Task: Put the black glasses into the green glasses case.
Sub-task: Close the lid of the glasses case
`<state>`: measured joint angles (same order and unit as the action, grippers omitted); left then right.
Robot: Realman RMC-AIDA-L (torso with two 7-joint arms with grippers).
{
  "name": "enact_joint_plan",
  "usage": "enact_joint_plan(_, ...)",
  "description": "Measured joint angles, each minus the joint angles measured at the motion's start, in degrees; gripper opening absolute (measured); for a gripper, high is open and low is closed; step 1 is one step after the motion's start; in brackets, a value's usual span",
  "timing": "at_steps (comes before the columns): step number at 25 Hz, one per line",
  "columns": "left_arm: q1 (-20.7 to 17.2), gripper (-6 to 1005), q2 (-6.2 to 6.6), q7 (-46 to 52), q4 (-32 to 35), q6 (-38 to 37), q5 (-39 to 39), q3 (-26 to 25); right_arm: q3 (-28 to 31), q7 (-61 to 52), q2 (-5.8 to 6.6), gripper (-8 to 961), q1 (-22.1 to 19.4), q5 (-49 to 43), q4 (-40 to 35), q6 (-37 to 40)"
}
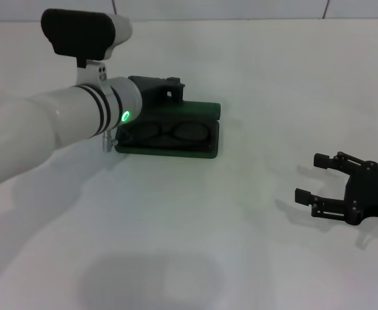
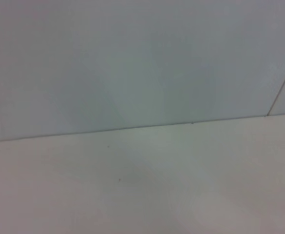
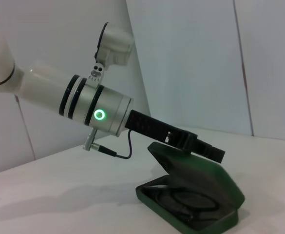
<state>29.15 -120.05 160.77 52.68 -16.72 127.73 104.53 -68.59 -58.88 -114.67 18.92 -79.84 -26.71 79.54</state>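
Black glasses [image 1: 174, 133] lie inside the green glasses case [image 1: 205, 150], lenses facing up, on the base's dark lining; you see them in both head and right wrist views. Left gripper [image 3: 208, 150] sits at the case's far side, reaching over the raised lid's rim. Can't tell if its fingers are open or shut, they're hidden behind the wrist in head view & edge-on in right wrist view. It isn't holding the glasses. Case is open, lid propped up at the far edge w/ the base flat on the white table [image 1: 176, 232]. Right gripper [image 1: 322, 183] is well apart, at the right above the table, fingers spread & holding nothing. Left wrist view gives you only table and wall.
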Motion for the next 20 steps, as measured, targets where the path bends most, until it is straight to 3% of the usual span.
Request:
enact_joint_plan(12, -4.45, 0, -0.09, -3.56, 1.64, 3.98, -0.17, 2.85, -0.32, 0.00, -0.25, 884, 0.22, -0.06, -0.01, 0.25)
enact_joint_plan(20, -5.46, -1, 0.01, -3.70, 1.50, 6.71, -0.23, 4.85, -0.32, -0.04, -0.35, 884, 0.16, -0.06, -0.01, 0.31)
